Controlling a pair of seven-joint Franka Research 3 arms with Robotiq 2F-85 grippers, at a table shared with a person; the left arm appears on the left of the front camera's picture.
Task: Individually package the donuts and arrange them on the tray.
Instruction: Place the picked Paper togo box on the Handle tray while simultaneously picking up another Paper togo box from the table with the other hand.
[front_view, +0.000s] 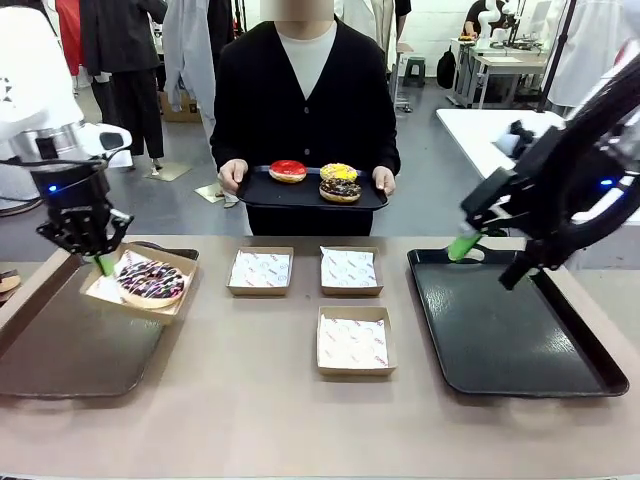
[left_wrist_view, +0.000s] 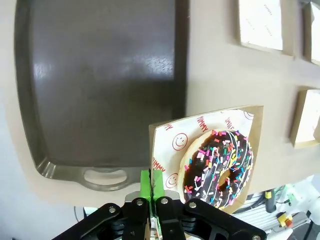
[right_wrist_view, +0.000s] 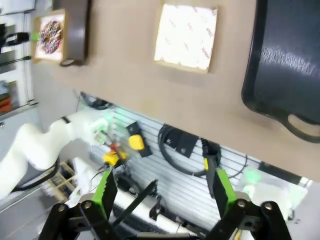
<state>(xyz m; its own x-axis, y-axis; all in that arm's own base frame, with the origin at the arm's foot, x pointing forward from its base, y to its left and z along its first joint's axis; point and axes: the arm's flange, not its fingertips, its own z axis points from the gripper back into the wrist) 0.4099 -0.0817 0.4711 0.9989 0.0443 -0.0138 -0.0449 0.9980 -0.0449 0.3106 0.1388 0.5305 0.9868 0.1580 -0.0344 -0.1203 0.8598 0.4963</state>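
A chocolate donut with coloured sprinkles (front_view: 150, 280) (left_wrist_view: 217, 167) lies in a paper-lined cardboard box (front_view: 178, 258) over the far right corner of the left tray (front_view: 60, 350). My left gripper (front_view: 103, 264) (left_wrist_view: 154, 182) is shut on that box's left edge. At the far side a person holds a black tray (front_view: 262, 192) carrying a red-glazed donut (front_view: 288, 171), a yellow-glazed donut (front_view: 338, 172) and a chocolate donut (front_view: 340, 189). My right gripper (front_view: 492, 258) (right_wrist_view: 162, 192) hangs open and empty above the far left corner of the right tray (front_view: 510, 330).
Three empty lined boxes sit mid-table: two in a far row (front_view: 260, 270) (front_view: 349, 270) and one nearer (front_view: 352, 342) (right_wrist_view: 186, 37). In the left wrist view the left tray (left_wrist_view: 100, 75) lies bare. The right tray's handle end (right_wrist_view: 287, 55) shows in the right wrist view.
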